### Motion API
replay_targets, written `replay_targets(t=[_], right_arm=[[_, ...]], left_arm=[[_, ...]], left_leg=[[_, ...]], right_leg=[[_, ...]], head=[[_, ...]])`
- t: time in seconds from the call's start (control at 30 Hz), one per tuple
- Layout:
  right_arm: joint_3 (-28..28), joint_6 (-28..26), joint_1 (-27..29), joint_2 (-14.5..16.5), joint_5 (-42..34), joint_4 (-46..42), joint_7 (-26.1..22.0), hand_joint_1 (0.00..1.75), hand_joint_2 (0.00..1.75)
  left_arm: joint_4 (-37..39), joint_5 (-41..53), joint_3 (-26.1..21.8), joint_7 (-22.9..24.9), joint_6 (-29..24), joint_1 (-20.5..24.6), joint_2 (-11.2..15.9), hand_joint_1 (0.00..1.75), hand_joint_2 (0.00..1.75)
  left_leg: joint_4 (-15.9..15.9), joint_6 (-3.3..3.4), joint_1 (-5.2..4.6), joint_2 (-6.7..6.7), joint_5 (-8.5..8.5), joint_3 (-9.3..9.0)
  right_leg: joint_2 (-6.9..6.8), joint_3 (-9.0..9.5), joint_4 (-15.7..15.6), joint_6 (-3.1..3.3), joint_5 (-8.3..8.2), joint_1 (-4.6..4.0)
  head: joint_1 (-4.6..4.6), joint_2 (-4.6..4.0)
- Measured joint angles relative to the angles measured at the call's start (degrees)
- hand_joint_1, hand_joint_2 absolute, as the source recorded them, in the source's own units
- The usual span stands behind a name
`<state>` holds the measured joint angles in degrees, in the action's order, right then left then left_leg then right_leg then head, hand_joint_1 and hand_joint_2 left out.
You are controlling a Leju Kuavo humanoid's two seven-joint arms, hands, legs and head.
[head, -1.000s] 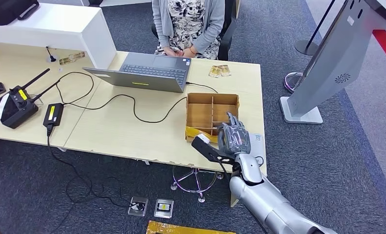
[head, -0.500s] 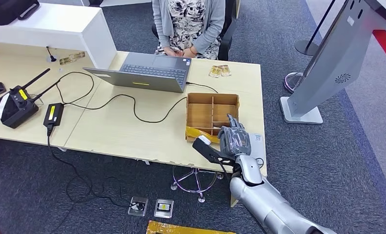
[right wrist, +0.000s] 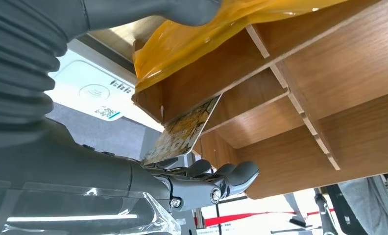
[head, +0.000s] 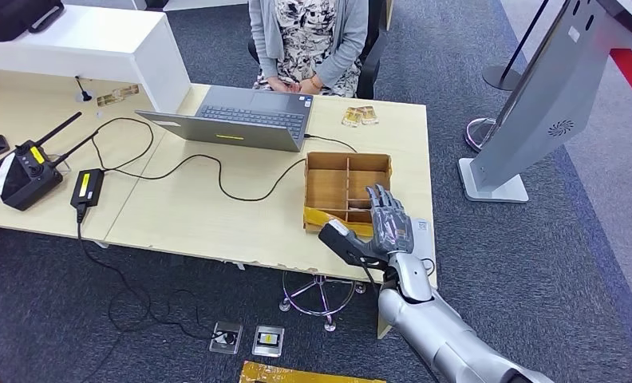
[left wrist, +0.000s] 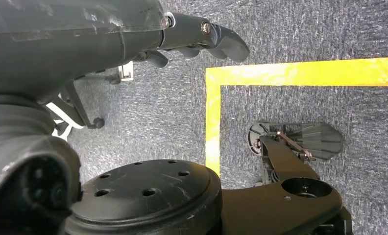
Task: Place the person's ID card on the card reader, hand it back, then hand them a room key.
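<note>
My right hand (head: 383, 227) is stretched out over the near end of the wooden compartment box (head: 349, 156), fingers straight and thumb held apart. In the right wrist view a gold-patterned room key card (right wrist: 182, 131) leans inside a box compartment (right wrist: 300, 58), with its lower edge right at my fingers (right wrist: 231, 178); no grip on it is visible. The white card reader (head: 423, 231) lies under the hand by the desk edge, also seen as a white reader (right wrist: 91, 89). My left hand (left wrist: 133, 39) hangs over the carpet, holding nothing. The person (head: 309, 40) sits behind the desk, hands in lap.
A grey laptop (head: 241, 118) sits in front of the person, its cable running across the desk. Small gold cards (head: 359, 116) lie on the desk's far right. Yellow tape (head: 319, 217) wraps the box's near edge. A black radio (head: 21, 171) and a power brick (head: 88, 187) lie at left.
My right hand's fingers have uncurled and stretched forward over the box, and the thumb has drawn closer to the box. Nothing else on the desk has moved.
</note>
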<state>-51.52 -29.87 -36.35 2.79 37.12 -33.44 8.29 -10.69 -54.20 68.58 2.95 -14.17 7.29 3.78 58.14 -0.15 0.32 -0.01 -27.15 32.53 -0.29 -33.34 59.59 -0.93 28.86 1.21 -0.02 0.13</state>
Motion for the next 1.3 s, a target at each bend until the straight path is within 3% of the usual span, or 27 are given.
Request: replay_targets(t=[1.3], right_arm=[[0.0,-0.3,-2.1,-0.1,3.1,1.6,1.9,0.00,1.75]], left_arm=[[0.1,-0.8,0.5,0.0,-0.2,0.0,0.0,0.00,0.00]], left_leg=[[0.0,0.00,0.00,0.00,0.00,0.00]], right_leg=[[0.00,-0.01,0.0,0.00,0.00,0.00]], head=[[0.00,0.00]])
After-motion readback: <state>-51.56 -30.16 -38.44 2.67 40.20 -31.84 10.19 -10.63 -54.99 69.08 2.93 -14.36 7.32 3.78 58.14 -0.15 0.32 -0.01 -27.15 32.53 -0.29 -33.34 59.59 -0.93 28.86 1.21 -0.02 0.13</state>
